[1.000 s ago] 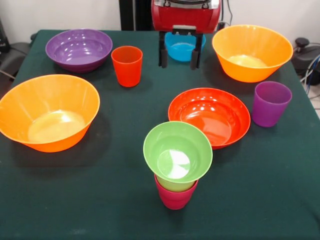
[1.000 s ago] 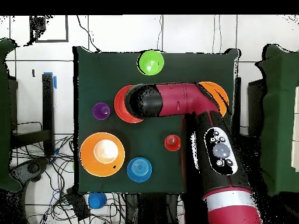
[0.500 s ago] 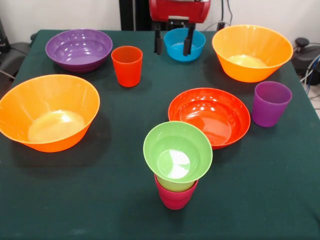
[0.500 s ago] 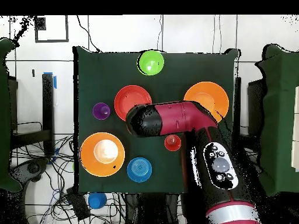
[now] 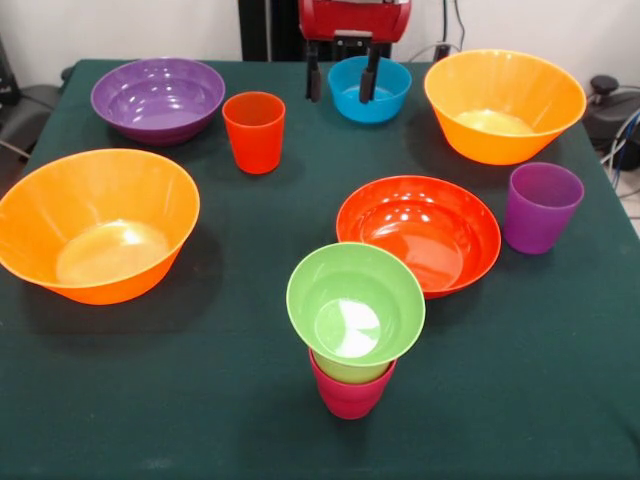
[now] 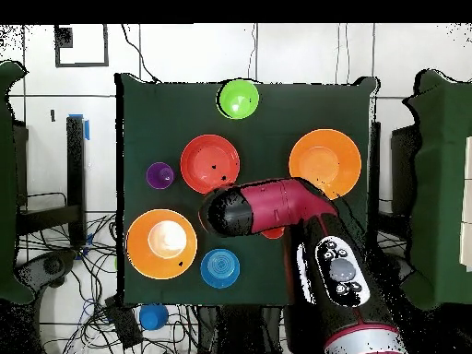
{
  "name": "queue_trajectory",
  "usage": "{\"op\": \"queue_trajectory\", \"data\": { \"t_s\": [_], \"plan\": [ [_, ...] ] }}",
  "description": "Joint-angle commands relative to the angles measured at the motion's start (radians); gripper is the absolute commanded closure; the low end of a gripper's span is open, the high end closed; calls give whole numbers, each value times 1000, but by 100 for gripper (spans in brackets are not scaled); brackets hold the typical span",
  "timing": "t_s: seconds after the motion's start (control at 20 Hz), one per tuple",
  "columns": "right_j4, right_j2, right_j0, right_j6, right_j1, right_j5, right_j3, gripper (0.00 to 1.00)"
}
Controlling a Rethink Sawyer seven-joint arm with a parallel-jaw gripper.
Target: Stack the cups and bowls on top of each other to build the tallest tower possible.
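Observation:
The tower stands near the front edge: a small lime green bowl [image 5: 355, 303] [image 6: 238, 99] rests on a lime green cup nested in a crimson cup [image 5: 350, 397]. An orange-red cup [image 5: 254, 130] and a purple cup [image 5: 541, 207] [image 6: 160, 175] stand alone. Around them lie a red-orange bowl [image 5: 418, 232] [image 6: 209, 163], two large orange bowls [image 5: 97, 225] [image 5: 505, 105], a purple bowl [image 5: 158, 97] and a small blue bowl [image 5: 385, 95] [image 6: 220, 267]. My gripper [image 5: 341, 80] hangs open and empty above the middle of the table, just in front of the blue bowl.
The dark green tablecloth [image 5: 230, 400] covers the whole table. From overhead, the arm's red and black head [image 6: 235, 212] hides the gripper, the purple bowl and most of the orange-red cup. Cables and a blue object [image 6: 153, 316] lie off the table.
The gripper has drawn back toward the far edge and sunk slightly. From overhead, the arm swung toward its base, uncovering the red-orange bowl and one large orange bowl.

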Motion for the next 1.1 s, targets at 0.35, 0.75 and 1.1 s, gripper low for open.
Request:
{"op": "queue_trajectory", "data": {
  "t_s": [0.35,0.75,1.1],
  "plan": [
    [-145,-20,-38,-37,67,-120,62,0],
    [-104,48,-121,-128,-1,-41,89,0],
    [-95,83,-146,-156,11,10,59,0]
  ]
}}
